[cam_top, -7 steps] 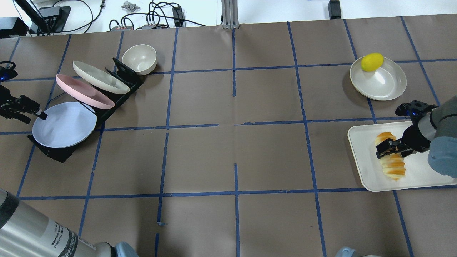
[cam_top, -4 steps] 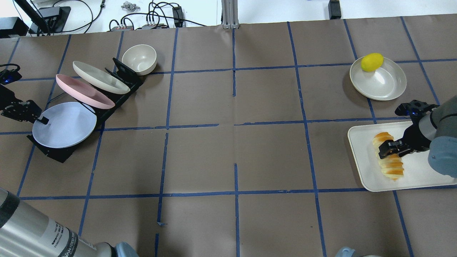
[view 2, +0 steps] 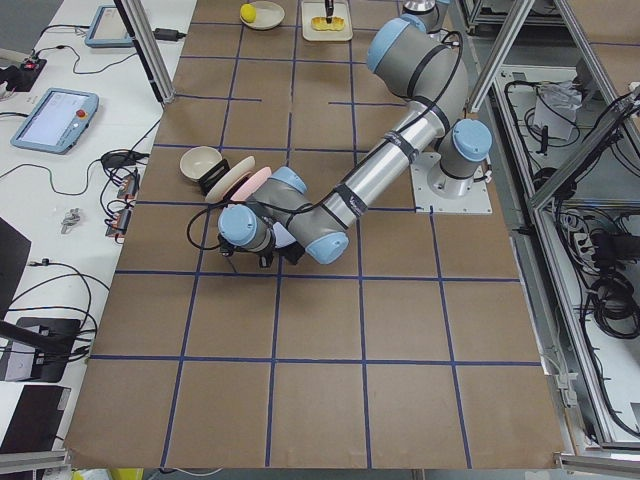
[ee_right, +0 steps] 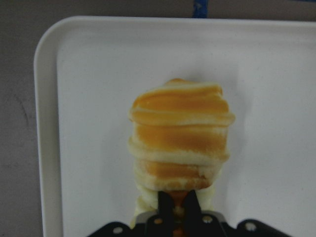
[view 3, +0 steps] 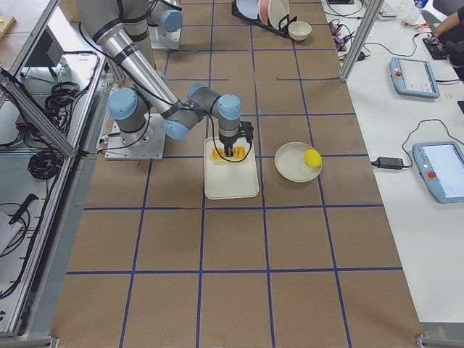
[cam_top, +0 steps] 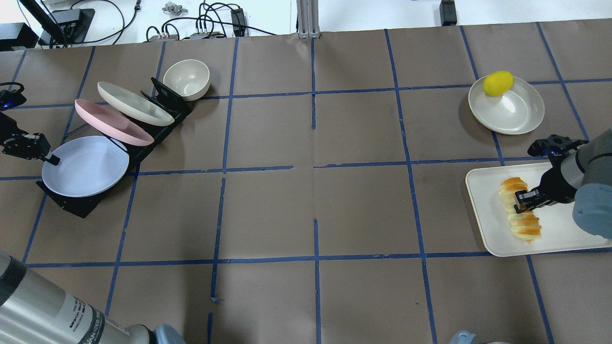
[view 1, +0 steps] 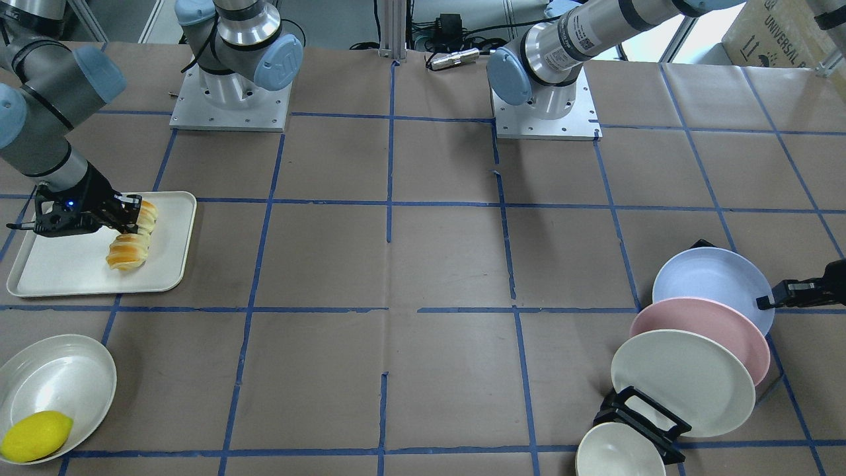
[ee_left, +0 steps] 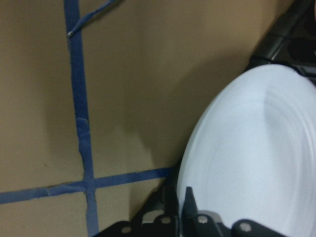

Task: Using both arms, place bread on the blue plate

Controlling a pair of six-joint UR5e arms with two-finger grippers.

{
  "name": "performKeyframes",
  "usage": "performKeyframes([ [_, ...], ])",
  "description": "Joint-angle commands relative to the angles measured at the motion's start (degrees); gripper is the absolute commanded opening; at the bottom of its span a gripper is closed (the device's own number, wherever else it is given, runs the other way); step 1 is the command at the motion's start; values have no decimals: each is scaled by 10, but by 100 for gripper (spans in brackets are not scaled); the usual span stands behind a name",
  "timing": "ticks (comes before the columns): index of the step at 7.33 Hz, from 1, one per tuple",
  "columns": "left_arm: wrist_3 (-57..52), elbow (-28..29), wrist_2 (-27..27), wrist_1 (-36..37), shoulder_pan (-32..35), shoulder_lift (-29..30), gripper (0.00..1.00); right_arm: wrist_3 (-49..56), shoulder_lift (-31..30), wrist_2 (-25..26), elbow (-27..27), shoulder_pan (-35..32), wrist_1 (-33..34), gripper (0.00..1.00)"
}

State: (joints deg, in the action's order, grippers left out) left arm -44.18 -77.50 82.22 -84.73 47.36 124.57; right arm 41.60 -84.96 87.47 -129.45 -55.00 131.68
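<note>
The bread point(cam_top: 519, 210) lies along the left part of a cream tray point(cam_top: 564, 239). My right gripper point(cam_top: 522, 200) is shut on its middle; the wrist view shows the two fingertips point(ee_right: 163, 205) pinched into the loaf point(ee_right: 180, 133). The blue plate point(cam_top: 86, 166) leans in the front slot of a black rack point(cam_top: 71, 204). My left gripper point(cam_top: 48, 159) is shut on the plate's left rim, and the left wrist view shows one finger point(ee_left: 190, 207) over the plate point(ee_left: 256, 148). In the front view the bread point(view 1: 127, 250) is at left and the blue plate point(view 1: 707, 281) at right.
A pink plate point(cam_top: 112, 123) and a cream plate point(cam_top: 134, 103) stand in the same rack behind the blue one, with a cream bowl point(cam_top: 186, 79) beyond. A lemon point(cam_top: 498, 82) sits on a cream dish point(cam_top: 514, 112) behind the tray.
My right gripper's fingers have closed in on the bread. My left gripper has closed onto the blue plate's rim, and the plate has shifted slightly left.
</note>
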Motion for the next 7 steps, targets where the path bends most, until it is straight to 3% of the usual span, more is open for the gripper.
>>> performKeyframes([
  [1,0,13,6,-38,-4,-28,1,-5,-81,1,13,-6,-94,4],
  [2,-3,13,12,-57,-9,-46,1,-12,-131,1,23,-16,-165,4],
  [4,-3,7,27,-104,-10,-96,1,-43,-178,22,69,-67,-241,6],
  [5,-1,-6,27,-125,-8,-128,1,-96,-194,24,117,-104,-306,6],
  [7,35,-56,25,-143,4,-192,1,-202,-199,28,171,-184,-353,6],
])
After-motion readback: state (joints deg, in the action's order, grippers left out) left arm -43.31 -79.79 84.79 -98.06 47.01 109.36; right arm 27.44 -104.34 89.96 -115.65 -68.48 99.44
